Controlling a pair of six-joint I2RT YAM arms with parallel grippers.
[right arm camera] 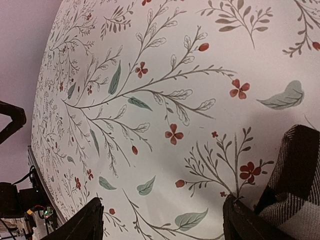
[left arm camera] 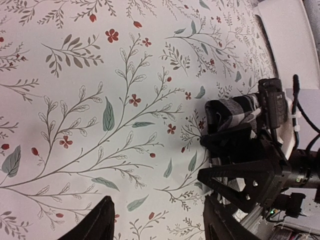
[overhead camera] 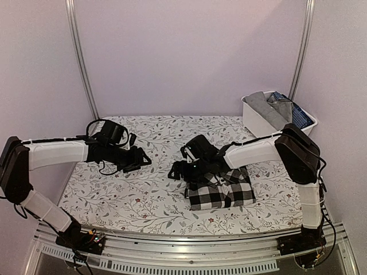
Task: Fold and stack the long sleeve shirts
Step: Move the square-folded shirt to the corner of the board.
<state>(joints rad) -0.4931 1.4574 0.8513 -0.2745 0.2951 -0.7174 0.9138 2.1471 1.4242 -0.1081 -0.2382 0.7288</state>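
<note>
Lying folded on the table (overhead camera: 143, 197) — the checked shirt (overhead camera: 221, 193)
Beside its edge the right gripper (overhead camera: 176, 171) gapes wide; the left gripper (overhead camera: 139, 161) open too, well apart

L arm (overhead camera: 57, 153): base at near-left corner of the surface (overhead camera: 155, 197), elbow out left, forearm level, reaching right. L pincer (overhead camera: 137, 160) over left half, jaws apart, nothing btwn. R arm (overhead camera: 255, 152): base at near-right corner, elbow high, forearm sloping left & down. R pincer (overhead camera: 176, 171) low near centre, jaws wide, nothing btwn.
</note>
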